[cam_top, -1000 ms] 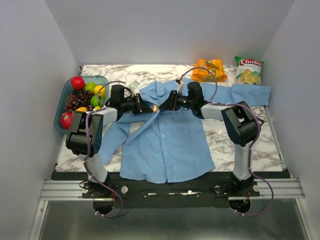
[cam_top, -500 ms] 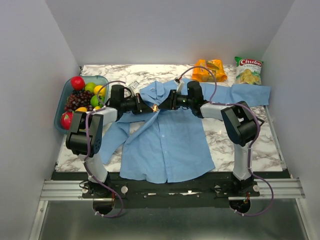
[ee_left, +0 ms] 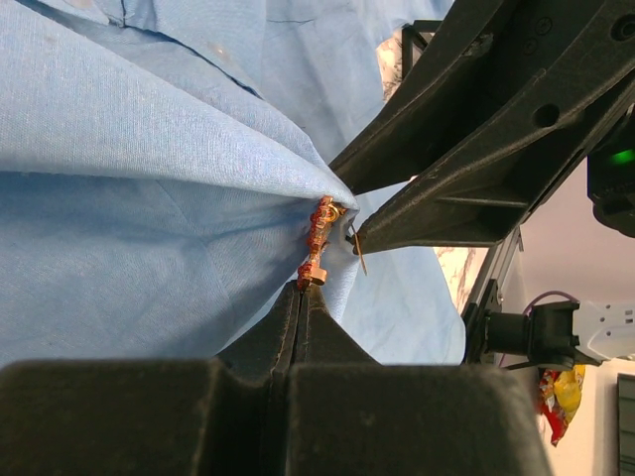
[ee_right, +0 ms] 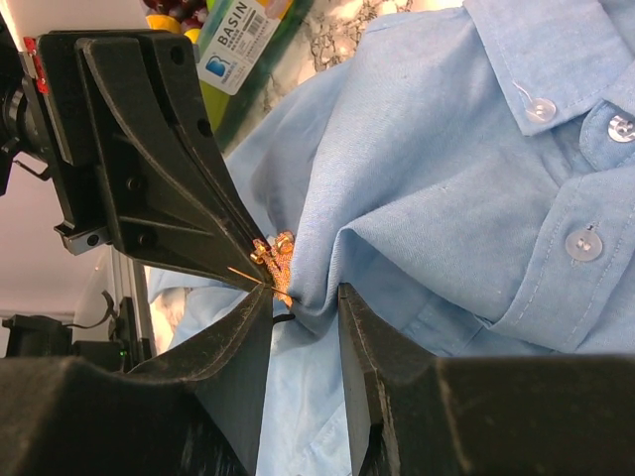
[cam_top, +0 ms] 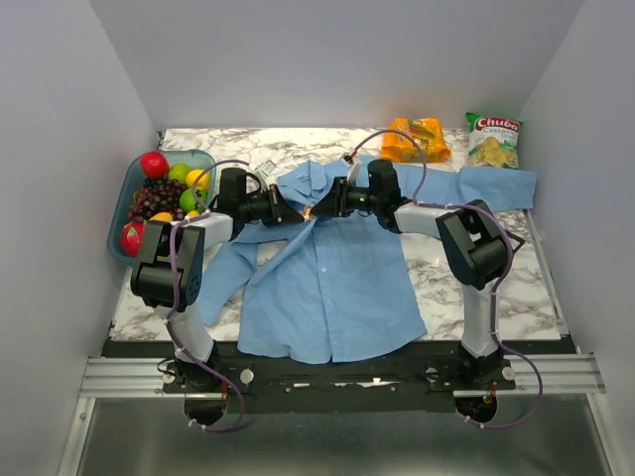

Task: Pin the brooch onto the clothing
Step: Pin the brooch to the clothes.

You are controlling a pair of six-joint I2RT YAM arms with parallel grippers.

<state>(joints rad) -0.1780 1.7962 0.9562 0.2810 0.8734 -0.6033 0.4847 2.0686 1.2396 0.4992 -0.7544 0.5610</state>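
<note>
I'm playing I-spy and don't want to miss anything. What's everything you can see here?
shirt: one, light blue, spread across the table's middle
brooch: one, orange-red and gold, at the shirt's front, near the collar
fruit tub: one, teal, left edge
snack bag: one, orange, back edge
chips bag: one, green, back right
table: one, white marble, under everything
left gripper: one, black, shut on the brooch
right gripper: one, black, part open around a shirt fold

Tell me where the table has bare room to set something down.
Bare marble: right of the shirt, under its sleeve; also back left, between fruit basin and shirt. Crowded: the middle, with left gripper, right gripper and brooch.
</note>
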